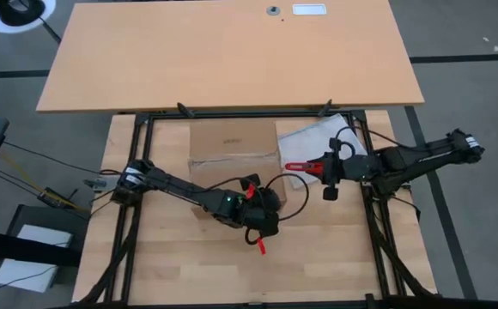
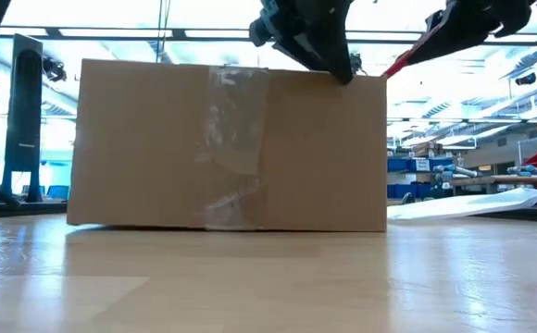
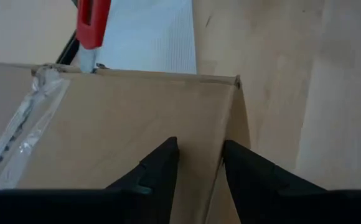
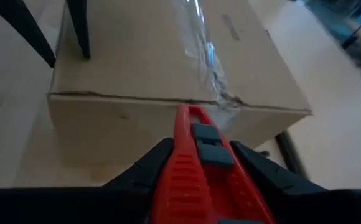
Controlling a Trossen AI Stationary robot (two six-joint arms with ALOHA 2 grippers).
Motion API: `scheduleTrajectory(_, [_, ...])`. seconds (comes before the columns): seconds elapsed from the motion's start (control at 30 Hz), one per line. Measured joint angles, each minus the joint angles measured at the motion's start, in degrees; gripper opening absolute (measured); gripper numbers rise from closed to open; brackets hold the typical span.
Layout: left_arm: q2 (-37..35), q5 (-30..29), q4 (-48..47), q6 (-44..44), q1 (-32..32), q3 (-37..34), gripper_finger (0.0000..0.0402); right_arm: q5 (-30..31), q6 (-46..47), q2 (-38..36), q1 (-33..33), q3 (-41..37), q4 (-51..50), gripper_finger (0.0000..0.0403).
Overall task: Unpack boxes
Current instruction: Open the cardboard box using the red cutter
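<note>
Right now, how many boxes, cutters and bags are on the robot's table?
Cardboard boxes: 1, the taped cardboard box.
Box cutters: 1, the red box cutter, held by the right gripper.
White bags: 1, the white bag beside the box.
Total: 3

Surface: a light wooden table [image 1: 189, 266] with plank seams, framed by black rails along its left, right and far edges.
Carton: a closed brown cardboard box [image 1: 232, 144] sits flat on the table near the far edge, about midway between the left and right edges; a clear tape strip [image 2: 230, 139] runs down its near side.
Sheet: a white flat bag [image 1: 318, 137] lies on the table toward the far right corner, just beside the box's right end.
</note>
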Motion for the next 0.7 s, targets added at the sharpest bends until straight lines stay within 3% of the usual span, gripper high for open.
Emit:
scheduleTrajectory(0.27, [0.1,1.3,1.6,0.3,-0.1,0.1,0.014,0.8,3.6,-0.7,0.7,1.2,-2.8,0.0149])
scheduleTrajectory(0.5, [0.5,3.2,-0.1,1.5,-1.5,6.0,0.014,5.4,1.0,-2.0,-1.4,6.3,-8.1,0.0137])
scheduleTrajectory(0.7, [0.4,4.1,-15.6,0.0,-2.9,16.2,0.014,5.0,-1.2,-2.3,-1.7,8.5,-6.8,0.0145])
